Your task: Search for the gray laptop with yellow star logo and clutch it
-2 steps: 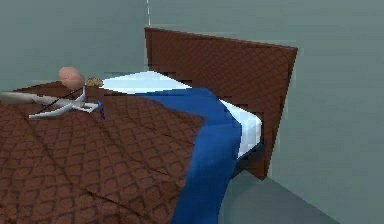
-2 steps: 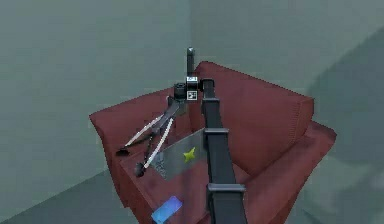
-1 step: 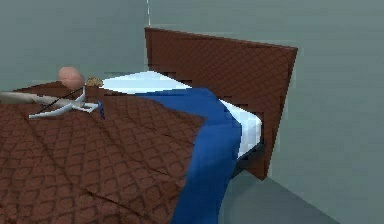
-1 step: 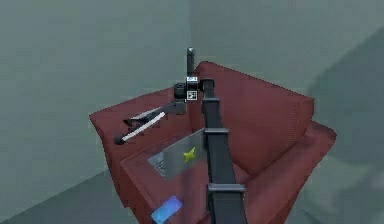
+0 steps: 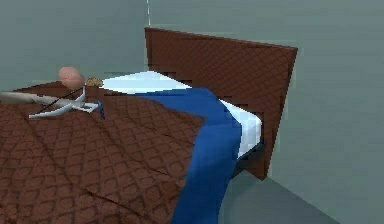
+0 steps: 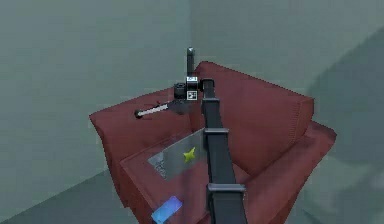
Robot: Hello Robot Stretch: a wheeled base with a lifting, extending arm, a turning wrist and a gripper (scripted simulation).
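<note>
Gripper (image 6: 145, 112): at the far end of the arm (image 6: 218, 150); fingers point toward the arm side view's left, with the upholstery of a red armchair (image 6: 275, 120) behind them.
Finger state: cannot tell from these views. Cannot tell either whether anything is held, as the far end sits against the chair and not bare background.
Laptop (image 6: 178, 158): gray slab with a yellow star, on the armchair seat. Lower in the picture than the fingertips and slightly to their right, so back toward the robot from the hand. Apart from the fingers, just beside the arm bar's left edge.
Long axis: runs left to right across the picture, rising a little to the right, roughly in line with the fingers. Flat or propped: cannot tell.
Height above laptop: cannot tell from this angle.
Nearer arm: single arm, no choice to make.
Step in hand (judgement): search looks done, grasp not yet made.
Next move (judgement): hand appears to reach past the target; calls for drawing the arm in and lowering before any grip.
Risk (judgement): thin slab, hard to get fingers under; small blue flat thing (image 6: 167, 210) nearer the robot than the laptop could be knocked.
Forward view: bed (image 5: 120, 150) with a brown quilt, blue blanket (image 5: 210, 140) and a pinkish ball (image 5: 69, 77).
</note>
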